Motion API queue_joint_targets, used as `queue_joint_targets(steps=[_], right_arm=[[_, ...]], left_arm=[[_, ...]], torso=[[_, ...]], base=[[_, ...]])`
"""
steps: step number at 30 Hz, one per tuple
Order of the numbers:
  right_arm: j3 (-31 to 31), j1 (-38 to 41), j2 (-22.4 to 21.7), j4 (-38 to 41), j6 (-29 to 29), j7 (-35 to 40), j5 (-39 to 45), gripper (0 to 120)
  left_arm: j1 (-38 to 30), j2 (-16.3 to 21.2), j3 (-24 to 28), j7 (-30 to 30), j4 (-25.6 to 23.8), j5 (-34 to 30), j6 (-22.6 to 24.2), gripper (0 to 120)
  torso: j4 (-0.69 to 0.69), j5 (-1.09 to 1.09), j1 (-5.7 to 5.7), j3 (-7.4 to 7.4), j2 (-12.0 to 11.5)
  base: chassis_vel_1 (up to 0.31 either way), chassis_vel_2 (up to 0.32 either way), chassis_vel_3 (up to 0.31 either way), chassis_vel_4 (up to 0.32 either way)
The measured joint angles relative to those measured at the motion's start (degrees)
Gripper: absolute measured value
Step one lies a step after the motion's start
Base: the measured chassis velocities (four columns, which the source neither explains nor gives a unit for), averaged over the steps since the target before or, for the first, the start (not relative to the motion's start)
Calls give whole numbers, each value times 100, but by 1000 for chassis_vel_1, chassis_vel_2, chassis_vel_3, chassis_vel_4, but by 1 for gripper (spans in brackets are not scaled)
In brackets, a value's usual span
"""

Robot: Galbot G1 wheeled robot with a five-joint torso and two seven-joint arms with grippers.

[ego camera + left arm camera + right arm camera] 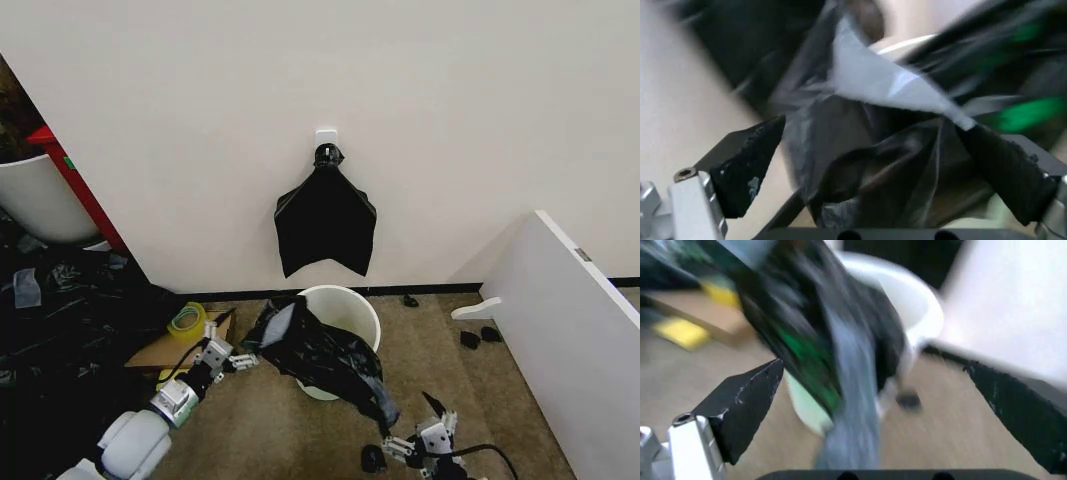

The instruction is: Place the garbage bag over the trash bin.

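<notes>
Over trash bin (345,308), garbage bag (320,355) hides front.

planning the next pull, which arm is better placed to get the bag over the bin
Probably left. The left gripper is open around the bag edge beside the bin rim, plastic between its fingers. The right gripper is open, low near the bag's trailing end, away from the rim.

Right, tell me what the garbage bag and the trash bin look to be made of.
The garbage bag looks like thin black plastic film: it is glossy, wrinkled, and drapes limply across the bin's rim. The trash bin looks like rigid moulded plastic, cream-white and smooth, with an even round rim that holds its shape under the bag. Both are judged from looks alone.
</notes>
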Motion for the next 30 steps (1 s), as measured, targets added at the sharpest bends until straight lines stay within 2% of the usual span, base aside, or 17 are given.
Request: queue_joint_targets(steps=[2,3,4,6,7,9,11,12,15,16,20,21,25,30], right_arm=[[70,118,57,-184,414,-412,-284,100],[72,154,77,-209,467,-455,-308,100],[72,154,77,-209,467,-455,-308,100],[71,298,139,-220,522,-487,-259,100],[74,397,170,-214,525,-495,-177,100],[83,457,189,-202,525,-500,-115,100],[113,633,218,-121,497,-506,114,100],[113,633,218,-121,497,-506,114,100],[99,797,210,9,376,-443,459,100],[99,797,210,9,376,-443,459,100],[-2,1062,220,95,-73,-41,785,100],[-2,1062,220,95,-73,-41,785,100],[-83,1616,247,14,-543,226,1234,100],[-103,2045,242,-169,-834,247,1516,100]], left_arm=[[-209,8,-420,1124,219,14,-214,100],[-266,5,-527,1391,314,14,-300,100],[-266,5,-527,1391,314,14,-300,100],[-398,0,-795,1925,636,-71,-556,100],[-450,0,-894,2132,788,-246,-638,100],[-491,0,-951,2295,881,-376,-682,100],[-752,-19,-1108,3027,1232,-828,-800,100],[-752,-19,-1108,3027,1232,-828,-800,100],[-1542,-66,-1181,4330,1973,-1477,-994,100],[-1542,-66,-1181,4330,1973,-1477,-994,100],[-2326,-137,-1038,5469,2798,-1971,-1010,100],[-2326,-137,-1038,5469,2798,-1971,-1010,100],[-2874,-233,-828,6461,3478,-2047,-973,100],[-3113,-267,-719,6595,3785,-2077,-982,100]], torso=[[0,6,0,0,0],[0,6,0,0,0],[0,6,0,0,0],[-1,-1,0,0,0],[1,3,0,0,0],[2,4,0,1,0],[3,0,0,1,0],[3,0,0,1,0],[-2,2,0,0,0],[-2,2,0,0,0],[-1,2,1,1,0],[-1,2,1,1,0],[0,2,1,1,-1],[0,1,1,1,0]], base=[[0,0,0,0],[0,0,0,0],[0,0,0,0],[0,0,0,0],[0,0,0,0],[0,0,0,0],[0,0,0,0],[0,0,0,0],[0,0,0,0],[0,0,0,0],[0,0,0,0],[0,0,0,0],[0,0,0,0],[0,0,0,0]])
